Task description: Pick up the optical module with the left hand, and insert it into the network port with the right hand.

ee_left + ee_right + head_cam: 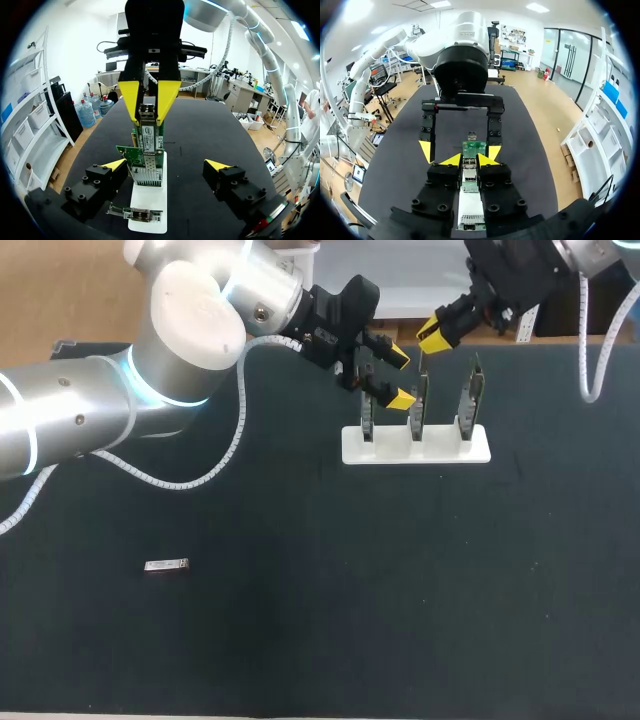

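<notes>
A white stand [380, 451] at the table's back holds three upright network cards. My right gripper [437, 336] hangs over the middle card [420, 405], shut on a small silver optical module [469, 176] just above that card's top edge [474, 148]. In the left wrist view the same gripper [149, 97] comes down onto the green card [145, 155]. My left gripper [399, 378] stands open beside the stand, its fingers [115, 164] apart on either side of the cards, touching nothing. Another silver optical module [166, 566] lies flat on the table's front left.
The black mat [400, 590] covers the table. The stand's other two cards [470, 400] [367, 415] rise close on either side of the middle one. My left arm [120, 390] crosses the table's back left with its white cable looping down.
</notes>
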`<state>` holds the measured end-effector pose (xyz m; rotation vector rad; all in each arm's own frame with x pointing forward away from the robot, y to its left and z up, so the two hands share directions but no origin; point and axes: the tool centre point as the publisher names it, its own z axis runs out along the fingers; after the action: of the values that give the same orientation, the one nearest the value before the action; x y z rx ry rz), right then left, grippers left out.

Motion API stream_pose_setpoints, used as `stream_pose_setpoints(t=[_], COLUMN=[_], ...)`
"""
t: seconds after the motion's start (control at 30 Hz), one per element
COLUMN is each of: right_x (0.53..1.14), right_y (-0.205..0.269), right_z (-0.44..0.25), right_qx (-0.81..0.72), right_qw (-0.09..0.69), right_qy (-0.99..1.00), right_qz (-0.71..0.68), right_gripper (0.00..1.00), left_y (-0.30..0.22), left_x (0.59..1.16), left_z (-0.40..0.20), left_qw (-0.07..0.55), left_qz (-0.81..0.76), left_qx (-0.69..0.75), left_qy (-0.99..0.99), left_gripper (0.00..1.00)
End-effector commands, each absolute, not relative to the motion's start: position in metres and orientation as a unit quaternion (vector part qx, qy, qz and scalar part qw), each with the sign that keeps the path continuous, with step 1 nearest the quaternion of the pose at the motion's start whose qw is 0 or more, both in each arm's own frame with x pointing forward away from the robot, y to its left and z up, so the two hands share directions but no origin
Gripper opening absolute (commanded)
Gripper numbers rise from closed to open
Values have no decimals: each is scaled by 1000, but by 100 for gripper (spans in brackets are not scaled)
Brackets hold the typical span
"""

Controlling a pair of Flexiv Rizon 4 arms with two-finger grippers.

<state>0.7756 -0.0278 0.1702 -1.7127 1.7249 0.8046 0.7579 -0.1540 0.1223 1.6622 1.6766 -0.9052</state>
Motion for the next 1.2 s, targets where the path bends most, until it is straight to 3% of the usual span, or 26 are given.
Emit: stream_pose_setpoints(t=[0.03,1.2], right_x=[775,774], right_y=[-27,-29], right_z=[169,172], right_qx=[-640,-640], right_qw=[286,292], right_qy=[646,646], right_qz=[301,296], right_gripper=[0,0], left_y=[-155,-155], left_x=[759,759], left_z=[123,123], left_qw=[299,299], left_qz=[-341,-341], left_qx=[627,627], left_qy=[633,633], left_gripper=[100,100])
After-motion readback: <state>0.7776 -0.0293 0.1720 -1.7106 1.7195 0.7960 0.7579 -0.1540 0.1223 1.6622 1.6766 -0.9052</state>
